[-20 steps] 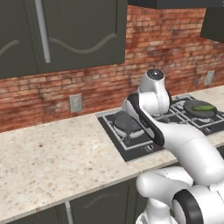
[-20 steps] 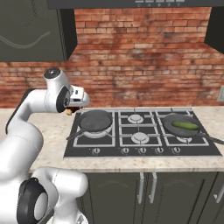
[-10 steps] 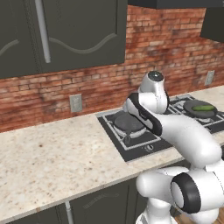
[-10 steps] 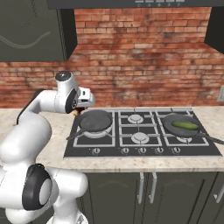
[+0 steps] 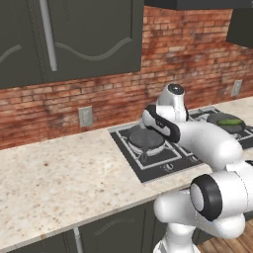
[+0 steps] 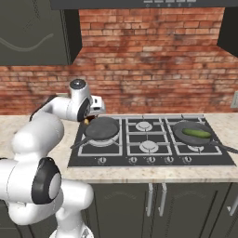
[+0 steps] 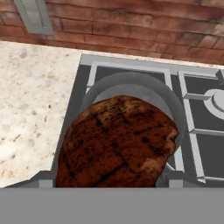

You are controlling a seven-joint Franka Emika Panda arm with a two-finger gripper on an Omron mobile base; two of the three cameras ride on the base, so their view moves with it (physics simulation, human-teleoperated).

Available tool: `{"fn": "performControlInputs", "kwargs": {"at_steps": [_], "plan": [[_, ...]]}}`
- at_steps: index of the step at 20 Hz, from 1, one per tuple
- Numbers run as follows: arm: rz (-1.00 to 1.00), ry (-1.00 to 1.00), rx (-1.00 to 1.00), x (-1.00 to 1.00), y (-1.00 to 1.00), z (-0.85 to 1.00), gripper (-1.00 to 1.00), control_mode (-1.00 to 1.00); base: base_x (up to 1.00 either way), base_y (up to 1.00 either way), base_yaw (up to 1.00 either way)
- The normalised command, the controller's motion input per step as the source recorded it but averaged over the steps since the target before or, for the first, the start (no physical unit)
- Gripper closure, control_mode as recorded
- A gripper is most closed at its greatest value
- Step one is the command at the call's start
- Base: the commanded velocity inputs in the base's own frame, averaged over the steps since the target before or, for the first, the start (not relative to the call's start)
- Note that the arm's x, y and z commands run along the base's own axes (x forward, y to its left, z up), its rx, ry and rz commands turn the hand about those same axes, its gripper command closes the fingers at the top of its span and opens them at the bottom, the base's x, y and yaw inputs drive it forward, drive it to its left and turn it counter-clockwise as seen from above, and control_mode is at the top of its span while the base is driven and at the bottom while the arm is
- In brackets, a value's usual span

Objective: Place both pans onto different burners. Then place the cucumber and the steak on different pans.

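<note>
Above the left pan [image 7: 131,94] the steak [image 7: 117,146] is hanging in the gripper [image 6: 88,122], w/ the pan directly beyond/below it along the hand's line of sight. Fingertips are visible at the bottom of the hand view, one on each side of the steak; judging by the meat riding close under the hand cam, they're probably clamping it, but finger gap can't be read. From the right base cam the gripper is sitting at the pan's [image 6: 101,128] back-left edge, so the steak is lying toward the rim, not over centre; the drop needs a small shift toward the pan's middle first, I'd say. Steak's long axis is running roughly across the hand view. Cucumber [image 6: 196,133] is already lying in the right pan [image 6: 191,130], well apart. Both pans are sitting on separate burners [image 6: 143,126].
</note>
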Motion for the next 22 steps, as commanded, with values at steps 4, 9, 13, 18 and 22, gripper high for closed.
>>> {"fn": "performControlInputs", "kwargs": {"at_steps": [4,9,13,18,22], "plan": [[0.01,0.05,0.0,0.13,-0.03,-0.03,1.0,-1.0,0.0,0.0,0.0],[0.0,0.07,-0.01,0.13,-0.03,-0.24,1.0,-1.0,0.0,0.0,0.0],[0.0,0.03,-0.02,0.19,-0.03,-0.41,1.0,-1.0,0.0,0.0,0.0],[0.03,0.0,-0.02,0.24,-0.02,-0.31,1.0,-1.0,0.0,0.0,0.0],[0.04,0.0,-0.03,0.17,-0.05,-0.2,1.0,-1.0,0.0,0.0,0.0]]}}
